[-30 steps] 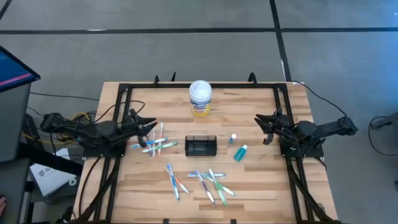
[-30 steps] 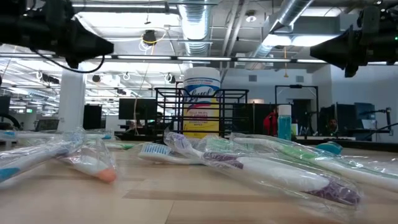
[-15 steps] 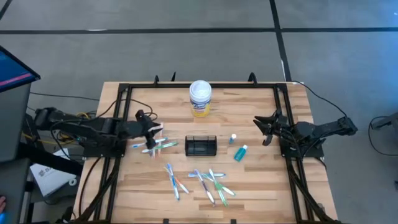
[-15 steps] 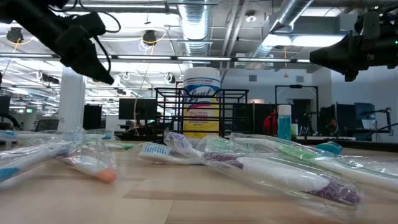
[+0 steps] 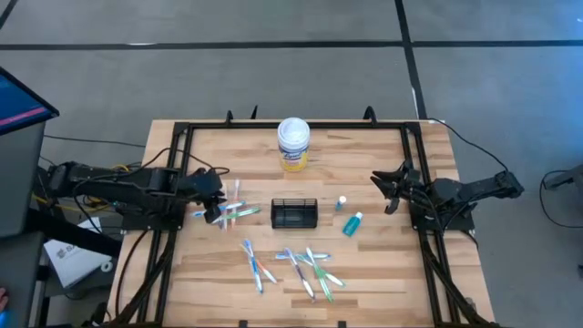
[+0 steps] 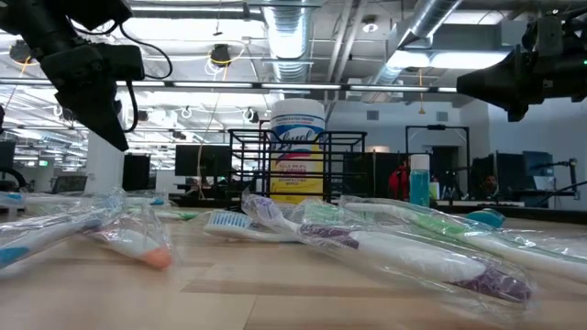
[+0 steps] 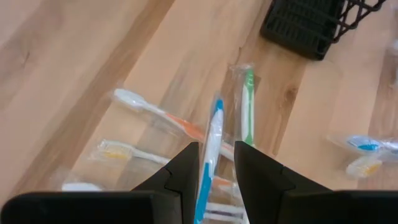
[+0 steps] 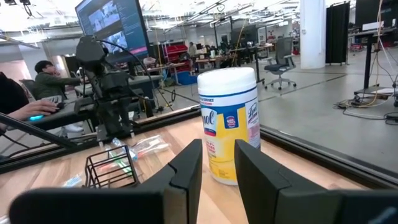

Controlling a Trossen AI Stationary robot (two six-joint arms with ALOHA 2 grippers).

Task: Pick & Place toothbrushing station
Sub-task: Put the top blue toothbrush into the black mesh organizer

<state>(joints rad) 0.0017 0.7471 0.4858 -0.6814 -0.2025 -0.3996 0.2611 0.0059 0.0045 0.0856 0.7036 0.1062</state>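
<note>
I hover my left gripper (image 7: 211, 163), fingers slightly apart and empty, over a blue toothbrush (image 7: 209, 146); next I lower and grip. The holder (image 5: 294, 214) sits mid-table. My right gripper (image 5: 390, 188) waits, empty.

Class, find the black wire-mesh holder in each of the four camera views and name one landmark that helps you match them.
High view: wire-mesh holder at the table's middle.
Low view: its frame stands in front of the white canister.
Left wrist view: its corner shows at the top edge.
Right wrist view: its corner at lower left.
Shared landmark: the white canister, missing only from the left wrist view.
</note>
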